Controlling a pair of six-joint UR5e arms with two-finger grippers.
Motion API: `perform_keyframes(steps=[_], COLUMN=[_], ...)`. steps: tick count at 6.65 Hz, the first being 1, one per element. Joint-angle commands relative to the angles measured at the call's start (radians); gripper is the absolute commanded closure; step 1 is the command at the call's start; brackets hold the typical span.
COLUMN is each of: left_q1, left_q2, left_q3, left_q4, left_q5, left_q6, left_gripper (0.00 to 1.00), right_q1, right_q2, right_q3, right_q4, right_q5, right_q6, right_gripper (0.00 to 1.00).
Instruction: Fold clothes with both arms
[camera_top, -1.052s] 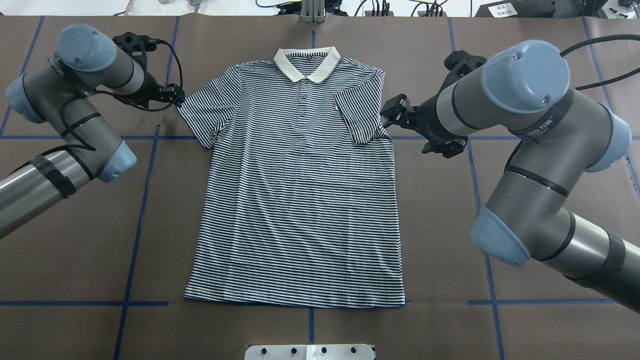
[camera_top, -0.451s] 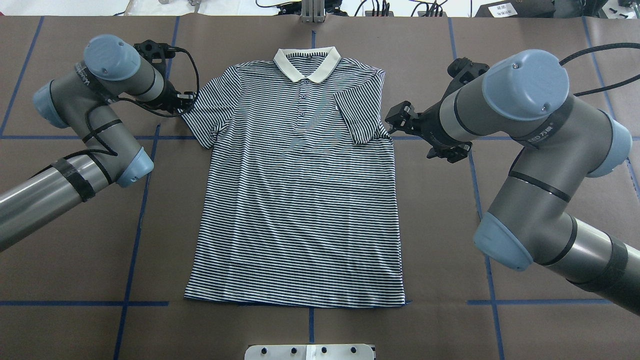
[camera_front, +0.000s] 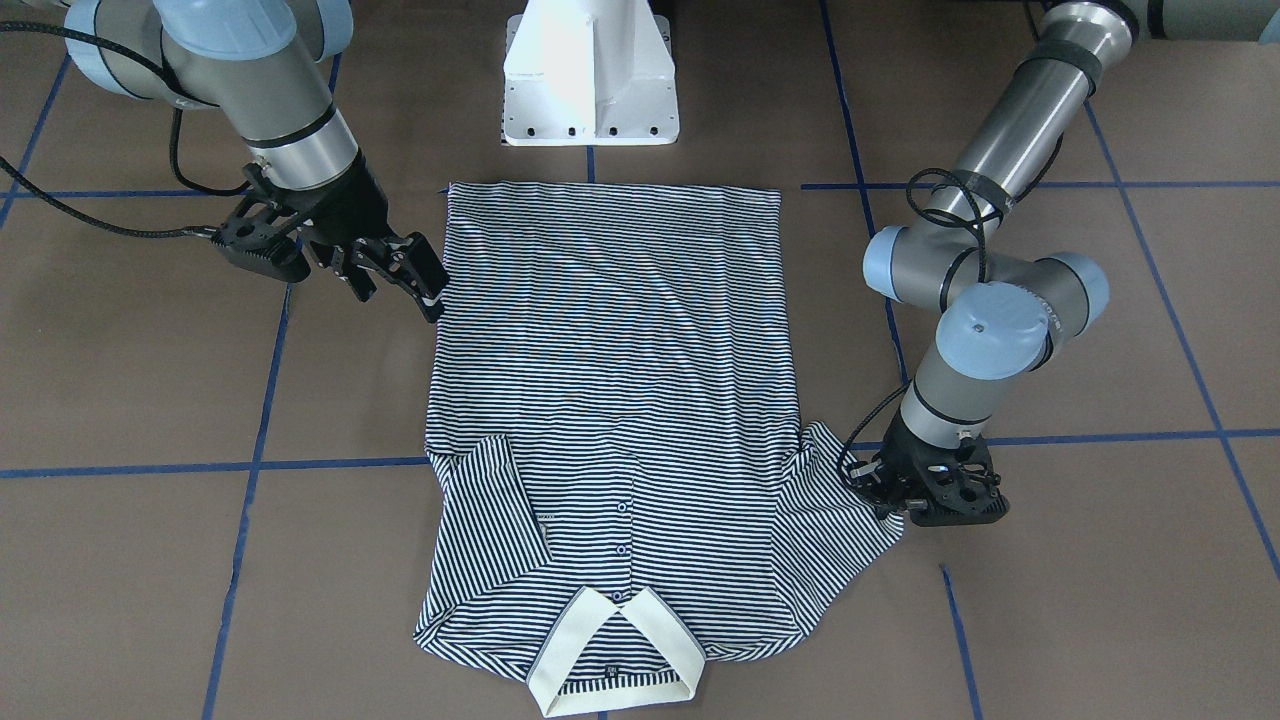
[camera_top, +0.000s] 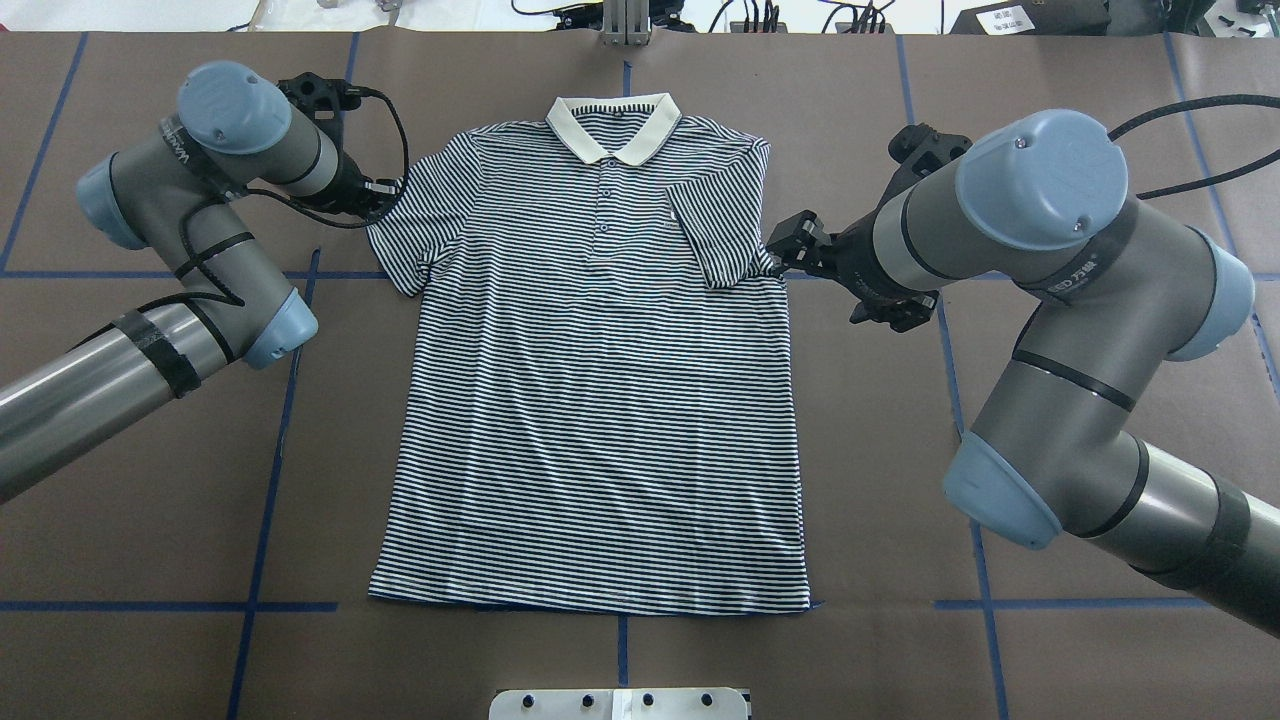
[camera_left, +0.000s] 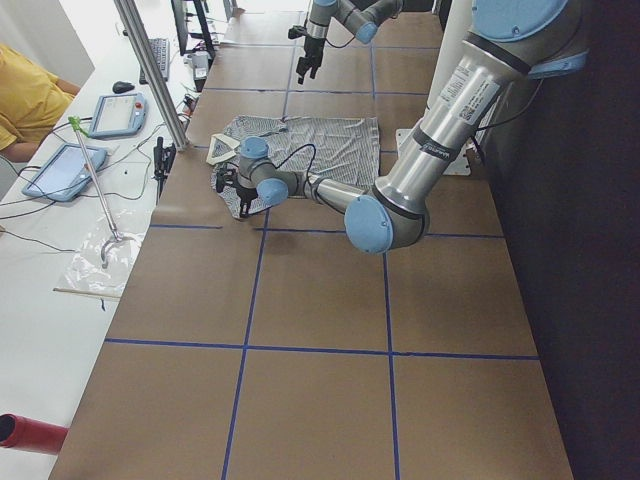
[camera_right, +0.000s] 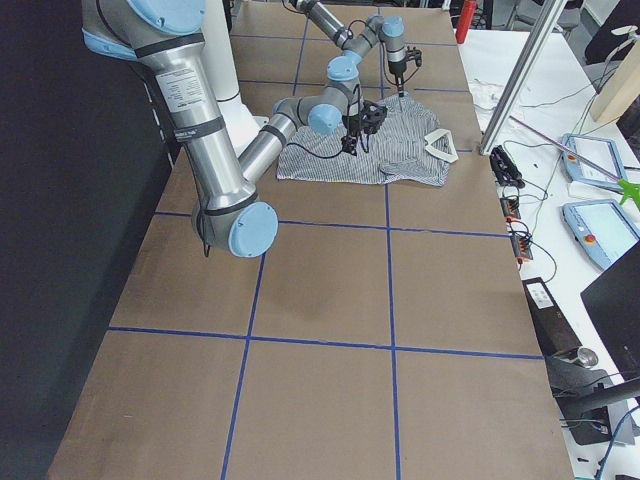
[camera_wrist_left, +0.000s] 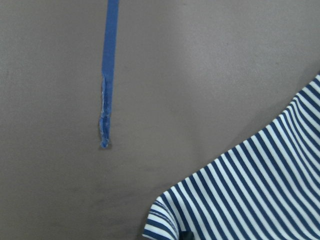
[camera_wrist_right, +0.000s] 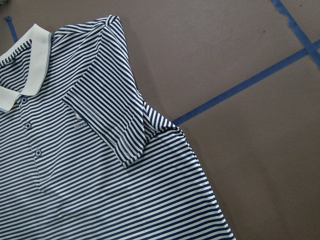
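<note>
Right gripper (camera_front: 402, 283) hangs with its fingers spread at the side edge of the polo shirt (camera_top: 600, 400), just beside the right sleeve (camera_top: 715, 235). Left gripper (camera_top: 388, 193) is at the tip of the left sleeve (camera_top: 410, 235); its fingers are nearly pressed together. A brown table (camera_top: 150, 500) crossed by blue tape lines (camera_top: 270, 480) carries everything. On it the shirt lies flat, front up, between both arms. The right sleeve is folded in over the chest and the left sleeve is spread out. The cream collar (camera_top: 612, 125) points away from the robot, with small buttons (camera_top: 603, 229) below it.
</note>
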Motion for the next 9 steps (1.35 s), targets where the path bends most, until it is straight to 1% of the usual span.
perform_keyframes(steps=[1,2,3,4,5,6,7,8,9], left_q1=[0.000,0.053,0.124,0.144,0.143,0.141,0.140,0.152,0.178], left_q2=[-0.057,-0.129,-0.177,-0.227,-0.228,-0.237,-0.234,-0.137,-0.037], left_q3=[-0.067,-0.058,-0.010,0.073,0.092,0.087,0.030,-0.127,-0.290], left_q4=[0.056,0.086,0.081,0.080,0.064,0.064,0.078,0.078,0.077], left_q5=[-0.059,-0.050,0.020,0.053,0.068,0.082,0.070,0.061,0.020], left_q6=[-0.106,-0.222,-0.292,-0.297,-0.296,-0.300,-0.300,-0.358,-0.407], left_gripper=[1.00,1.00,1.00,1.00,0.99,0.45,0.22,0.15,0.09], right_q1=[-0.002,-0.002,0.000,-0.002,-0.016,-0.025,-0.051,-0.141,-0.296], right_q2=[0.000,0.000,-0.001,-0.007,-0.010,-0.010,-0.012,-0.010,-0.021], right_q3=[0.003,0.003,0.004,0.004,0.004,0.004,0.006,0.027,0.053], right_q4=[0.000,0.000,0.000,0.000,0.000,0.000,0.000,-0.002,-0.006], right_q5=[-0.001,-0.001,-0.001,-0.005,-0.034,-0.048,-0.050,-0.118,-0.271], right_q6=[0.000,0.000,0.002,0.002,0.003,0.003,0.006,0.026,0.114], right_gripper=[0.00,0.00,0.00,0.00,0.00,0.00,0.00,0.00,0.00])
